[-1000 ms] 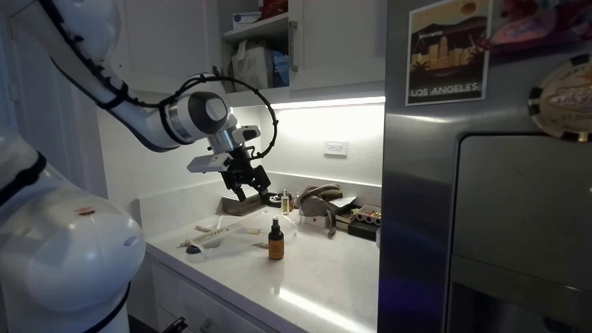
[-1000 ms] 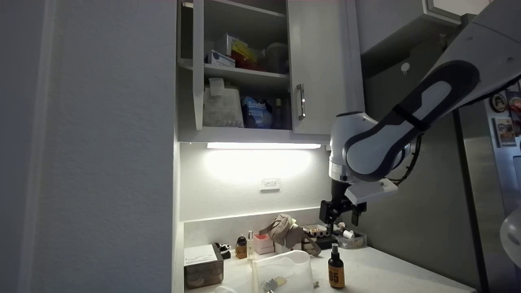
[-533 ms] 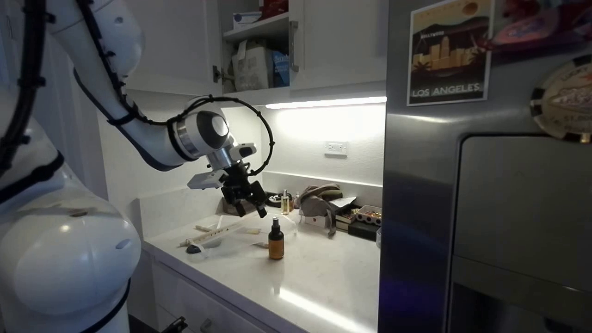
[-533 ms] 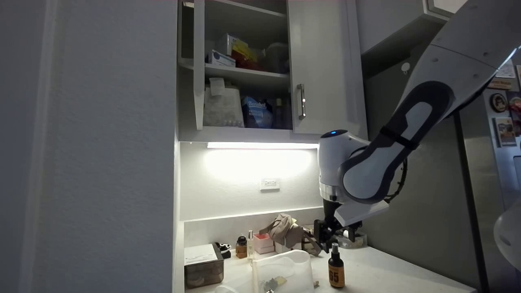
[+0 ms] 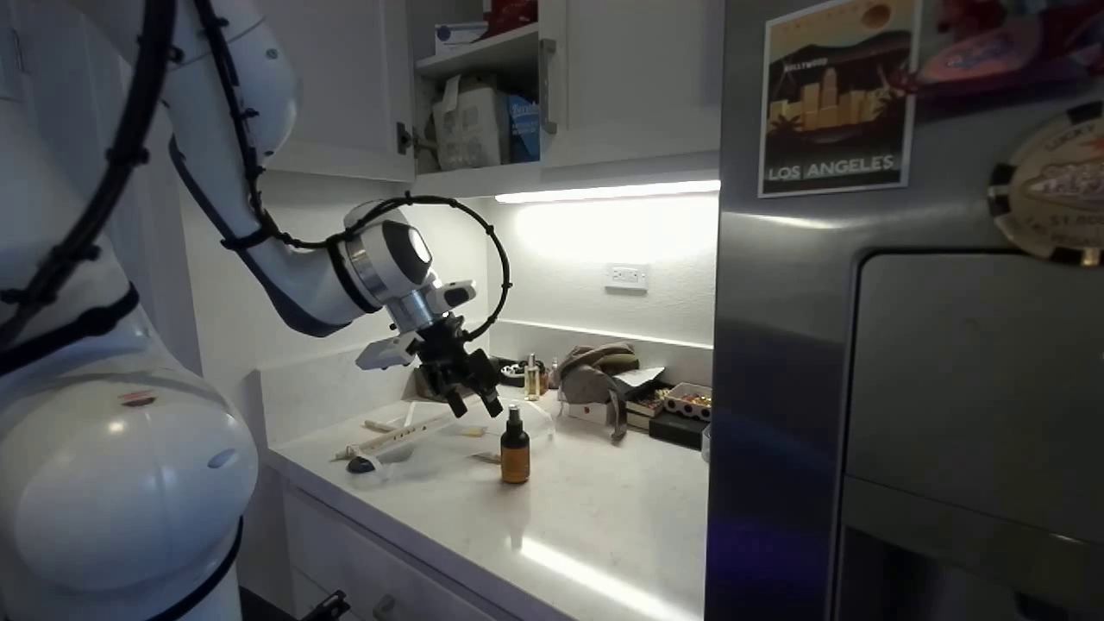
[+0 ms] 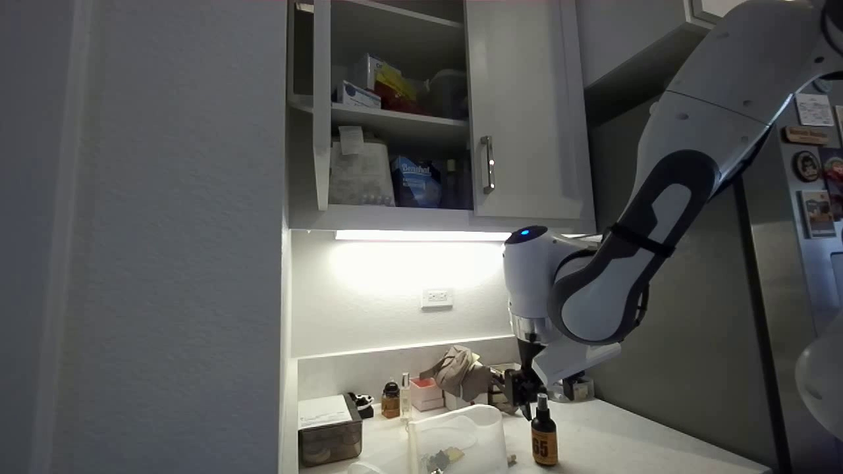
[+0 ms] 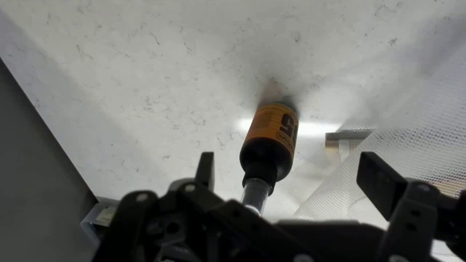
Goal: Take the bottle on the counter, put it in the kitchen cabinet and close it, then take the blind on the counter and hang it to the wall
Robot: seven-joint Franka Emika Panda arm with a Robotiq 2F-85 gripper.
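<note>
The fingers (image 7: 380, 183) are spread wide, released; the amber spray bottle (image 7: 271, 142) (marked "65") stands upright near their tips, showing between them in the wrist view.

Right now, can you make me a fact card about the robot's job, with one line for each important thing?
To put away: small dark orange-labelled bottle, upright
Surface: glossy white counter, under the bottle
Robot part: black two-fingered gripper, open and empty, near the bottle's top
To hang up: pale see-through mesh blind, lying loose on the counter, not hung yet
Storage: white upper wall cabinet, one door open
Inside it: blue printed package, among other things
Hanging place: plain white wall with a white rectangular outlet plate
</note>
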